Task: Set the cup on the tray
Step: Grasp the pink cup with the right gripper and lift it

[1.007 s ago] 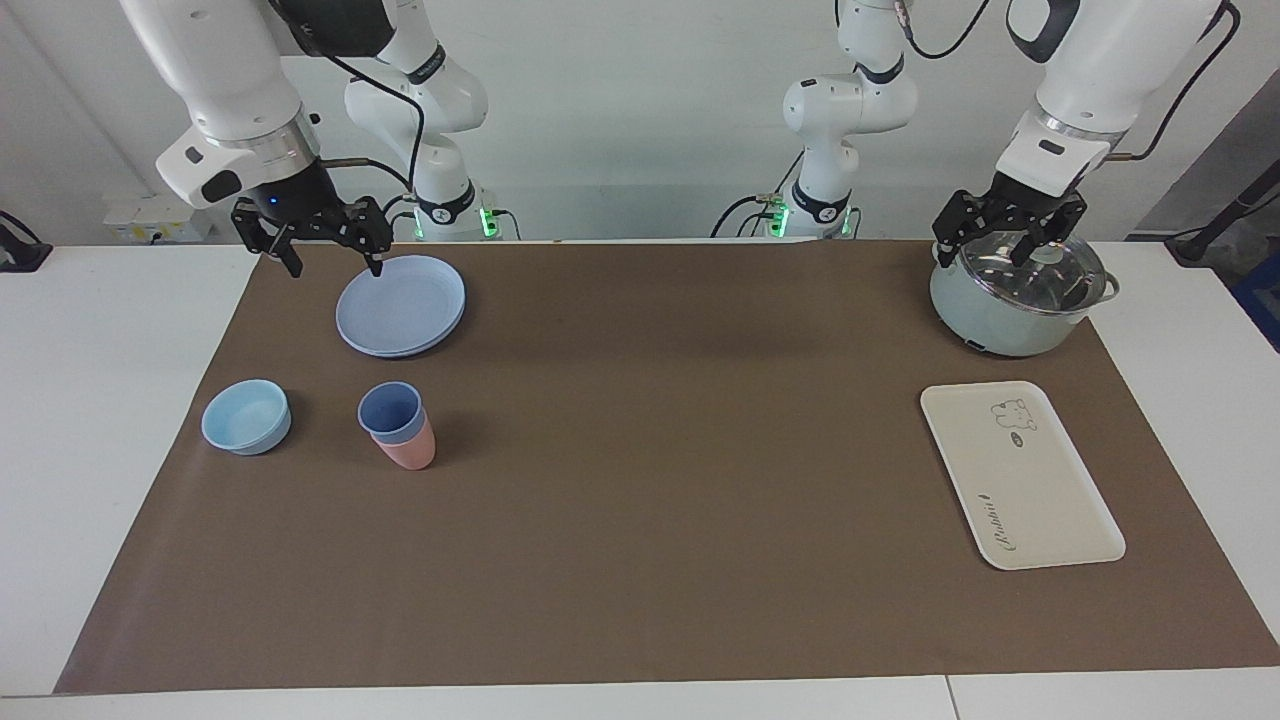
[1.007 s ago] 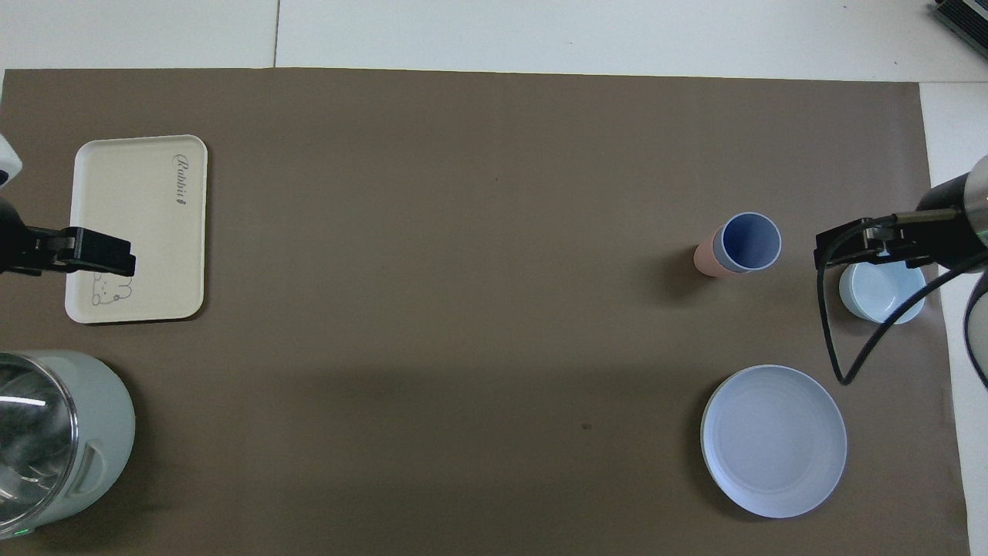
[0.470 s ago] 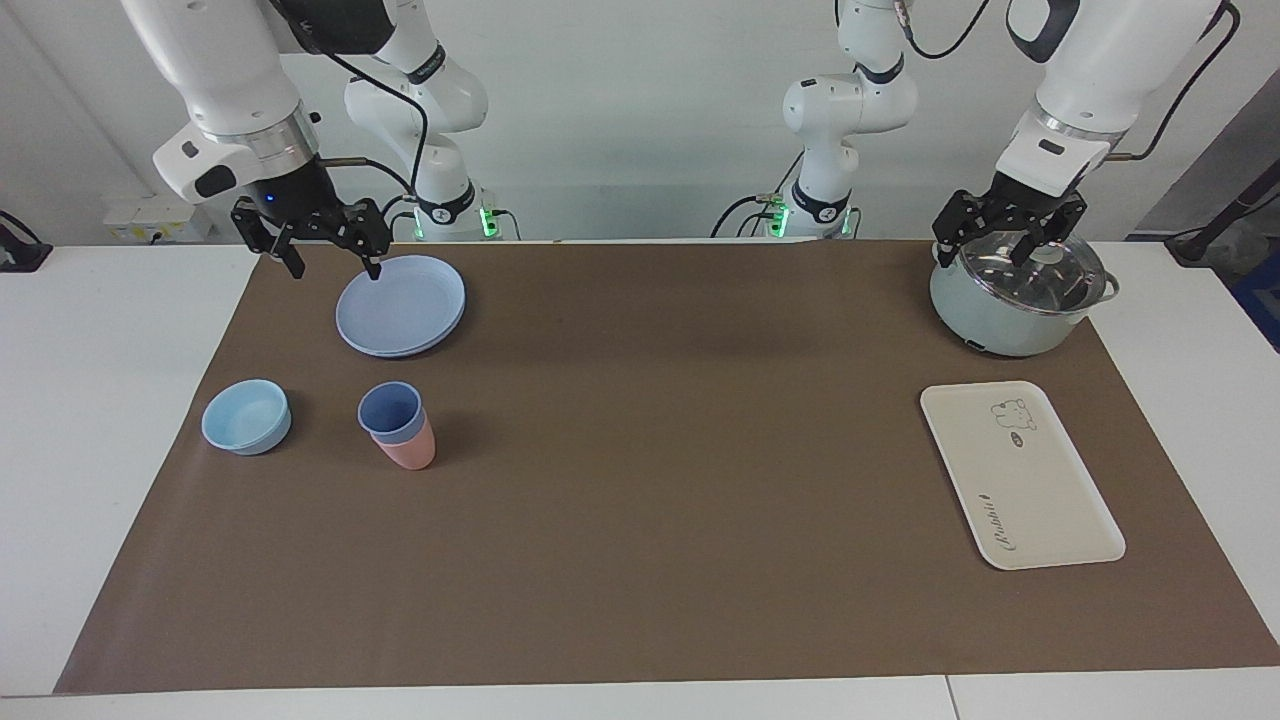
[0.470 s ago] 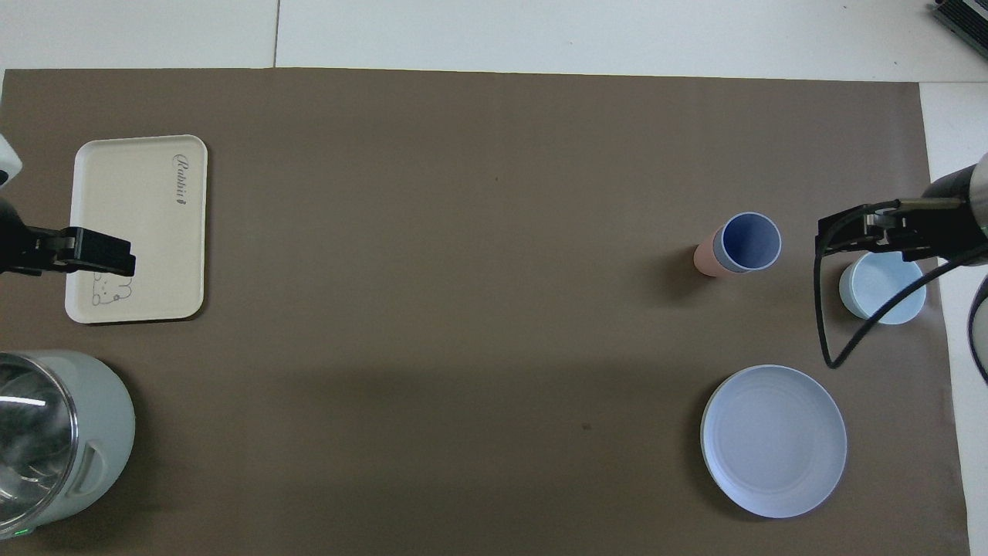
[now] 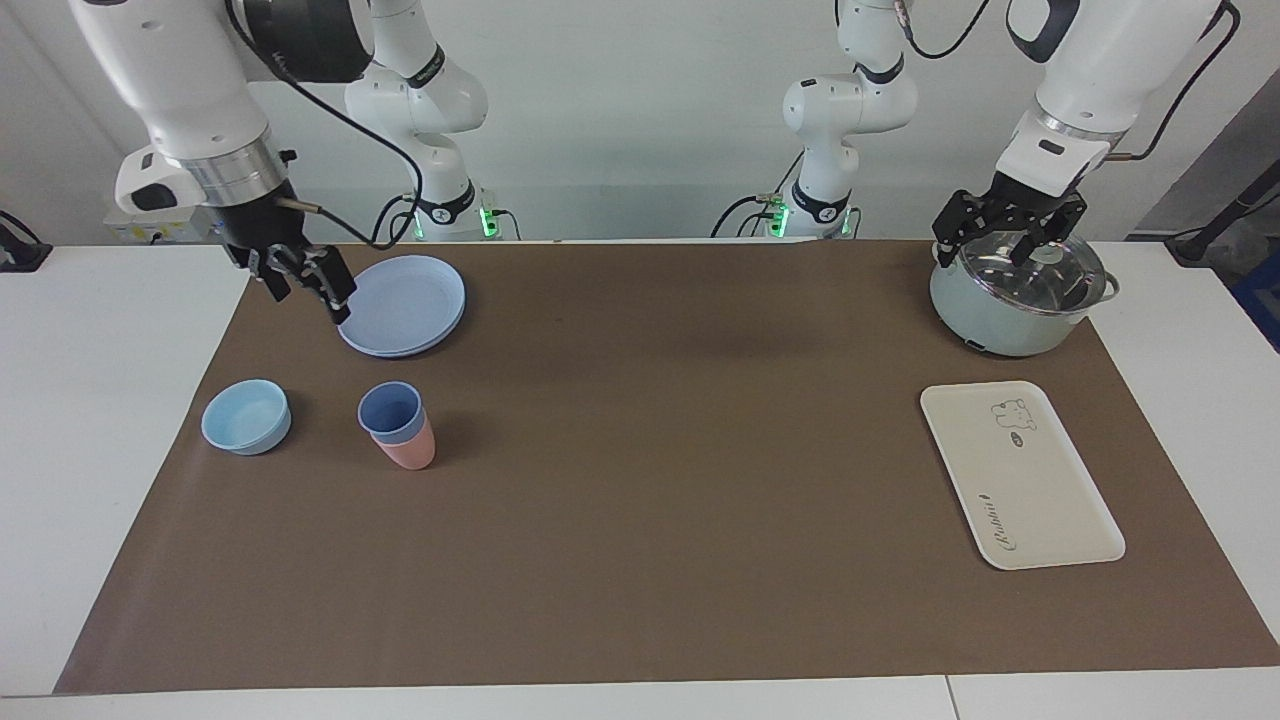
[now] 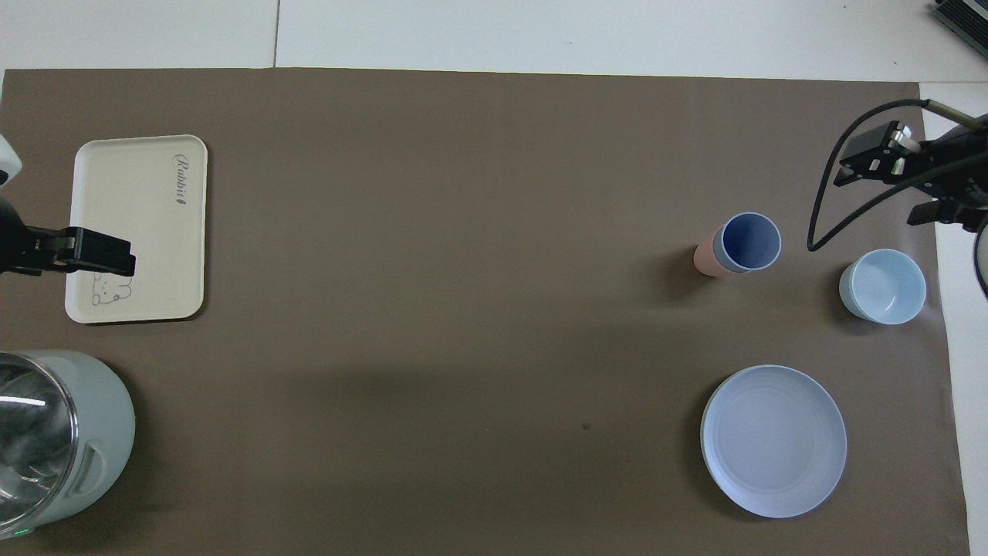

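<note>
The periwinkle-blue cup [image 5: 390, 410] stands nested inside a salmon-pink tumbler [image 5: 410, 453] on the brown mat, toward the right arm's end; the cup also shows in the overhead view [image 6: 746, 241]. The cream tray [image 5: 1020, 475] with a bear drawing lies flat toward the left arm's end and bears nothing; it also shows in the overhead view [image 6: 147, 208]. My right gripper [image 5: 305, 290] is open and empty, up in the air over the mat toward the right arm's end, well apart from the cup; it also shows in the overhead view [image 6: 903, 181]. My left gripper [image 5: 990, 245] is open and waits up in the air by the tray.
A round blue plate [image 5: 405, 300] lies nearer to the robots than the cup. A squat light-blue bowl [image 5: 246, 415] stands beside the cup, toward the right arm's end. A pale green pot [image 5: 1010, 305] with a glass lid stands nearer to the robots than the tray.
My right gripper has turned at the wrist and moved a little farther from the robots. The left arm, cup and tray have not moved.
</note>
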Action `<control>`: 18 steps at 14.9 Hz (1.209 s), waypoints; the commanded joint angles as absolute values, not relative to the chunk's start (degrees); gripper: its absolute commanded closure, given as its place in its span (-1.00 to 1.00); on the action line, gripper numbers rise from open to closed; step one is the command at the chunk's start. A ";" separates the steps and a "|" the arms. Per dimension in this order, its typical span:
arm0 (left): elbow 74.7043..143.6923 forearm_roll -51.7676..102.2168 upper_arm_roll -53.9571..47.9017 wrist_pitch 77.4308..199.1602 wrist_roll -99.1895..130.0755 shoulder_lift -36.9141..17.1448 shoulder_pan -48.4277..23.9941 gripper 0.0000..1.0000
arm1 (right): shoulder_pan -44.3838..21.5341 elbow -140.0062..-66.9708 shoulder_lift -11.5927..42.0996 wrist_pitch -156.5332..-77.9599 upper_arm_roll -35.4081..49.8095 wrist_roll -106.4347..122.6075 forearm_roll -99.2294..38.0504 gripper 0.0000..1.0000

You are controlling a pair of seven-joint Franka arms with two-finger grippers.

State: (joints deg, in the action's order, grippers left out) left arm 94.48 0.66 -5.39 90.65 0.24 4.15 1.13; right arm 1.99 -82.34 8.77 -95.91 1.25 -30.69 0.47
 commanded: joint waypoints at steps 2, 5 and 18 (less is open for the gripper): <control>96.33 1.41 -5.45 91.14 0.70 5.89 1.49 -1.00 | 4.74 -69.20 22.47 -95.10 1.49 -34.79 -0.44 -0.87; 96.33 1.41 -5.45 91.14 0.70 5.89 1.49 -1.00 | 7.03 -66.27 28.46 -95.19 1.41 -38.39 -6.13 -0.87; 96.33 1.41 -5.45 91.14 0.70 5.89 1.49 -1.00 | 13.18 -76.72 38.32 -92.46 1.32 -39.02 -26.63 -0.95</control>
State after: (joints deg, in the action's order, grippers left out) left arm 94.48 0.66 -5.39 90.65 0.24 4.15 1.13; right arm 12.40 -74.03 39.15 -92.39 0.87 -38.03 -24.17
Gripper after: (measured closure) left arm 0.000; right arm 0.026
